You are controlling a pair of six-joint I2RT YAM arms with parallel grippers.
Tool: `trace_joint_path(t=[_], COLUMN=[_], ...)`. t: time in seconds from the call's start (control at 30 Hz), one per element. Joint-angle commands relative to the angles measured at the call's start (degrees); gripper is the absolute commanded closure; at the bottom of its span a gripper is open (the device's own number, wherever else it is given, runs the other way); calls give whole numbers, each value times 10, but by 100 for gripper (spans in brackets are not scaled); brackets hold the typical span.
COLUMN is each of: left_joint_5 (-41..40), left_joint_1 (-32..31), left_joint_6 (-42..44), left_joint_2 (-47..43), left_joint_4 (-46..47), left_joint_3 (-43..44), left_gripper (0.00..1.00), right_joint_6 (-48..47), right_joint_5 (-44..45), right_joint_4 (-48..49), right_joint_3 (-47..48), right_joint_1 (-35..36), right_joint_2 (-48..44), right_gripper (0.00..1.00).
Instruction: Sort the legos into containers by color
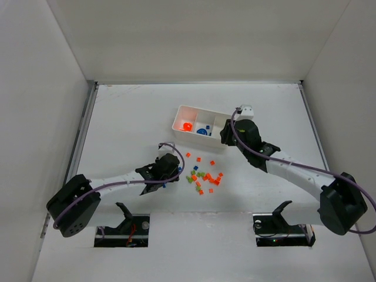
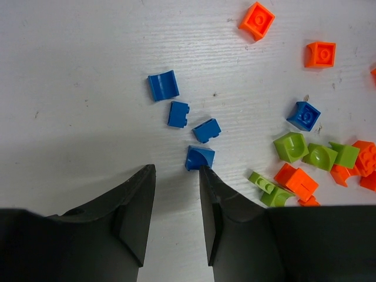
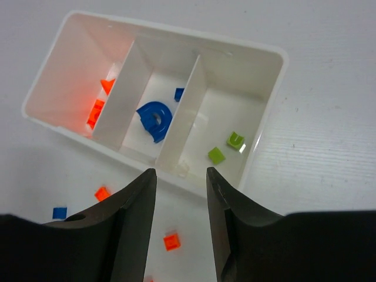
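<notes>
The legos lie scattered on the table (image 1: 117, 117) as orange, green and blue pieces (image 1: 205, 175). Low over the blue ones, my left gripper (image 2: 176, 168) (image 1: 167, 176) is open with nothing between its fingers. One blue piece (image 2: 200, 157) lies at its right fingertip, with three more (image 2: 178, 114) just beyond. My right gripper (image 3: 181, 171) (image 1: 226, 134) hangs open and empty above the near edge of the white tray (image 3: 276, 76). The left container holds orange pieces (image 3: 96, 110), the middle a rounded blue piece (image 3: 153, 119), and the right two green ones (image 3: 216, 155).
Green (image 2: 291, 147) and orange (image 2: 257, 20) pieces crowd the table right of the left gripper. Loose orange pieces (image 3: 171, 241) lie on the table under the right gripper. White walls enclose the table on three sides.
</notes>
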Motion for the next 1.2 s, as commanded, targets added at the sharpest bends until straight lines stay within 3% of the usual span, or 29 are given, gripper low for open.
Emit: trace_joint_path(t=[0.0, 0.3, 0.53, 0.87, 1.17], left_joint_5=[-5, -9, -39, -51, -67], left_joint_1=[-5, -20, -34, -49, -60], left_joint_6=[9, 18, -31, -14, 6], left_joint_2=[11, 35, -28, 59, 88], left_joint_4=[12, 13, 2, 2, -6], left_joint_3=[27, 41, 26, 54, 65], left_gripper=[67, 69, 71, 64, 71], right_joint_6=[25, 50, 61, 56, 62], right_joint_5=[9, 20, 14, 9, 9], right_joint_4=[26, 34, 54, 55, 63], right_joint_3=[-38, -92, -114, -117, -131], right_joint_1=[14, 65, 71, 72, 74], right_joint_2=[-26, -37, -44, -58, -72], right_gripper=[55, 56, 56, 56, 56])
